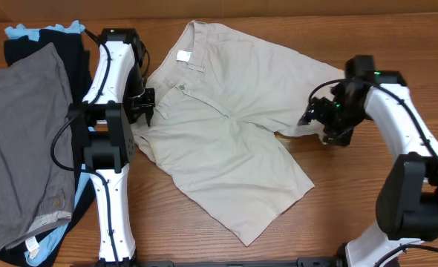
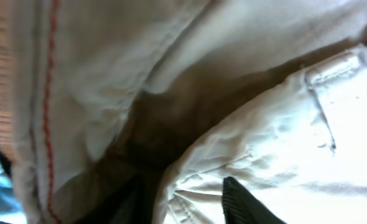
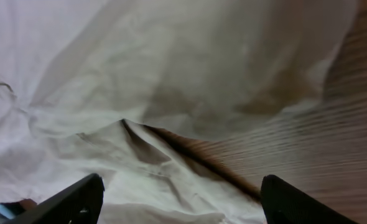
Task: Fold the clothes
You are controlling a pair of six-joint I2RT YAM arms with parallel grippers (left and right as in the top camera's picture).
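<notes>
From overhead, the left gripper (image 1: 146, 106) meets the waistband of the shorts (image 1: 226, 126) toward the table's left side. Its dark fingertips stand out against the pale cloth there, and the jaws are partly open. The left wrist view is blurred and very close, with two dark fingers (image 2: 246, 202) cut by the bottom edge. The right gripper (image 3: 182, 186) shows only its two fingers (image 3: 71, 199), both cut off at the bottom. The white label (image 1: 182, 55) is too small to read. At the table's left edge the grey garment (image 1: 22, 148) hides most of the black garment (image 1: 74, 55) and the light-blue garment (image 1: 18, 32) and runs out of frame.
</notes>
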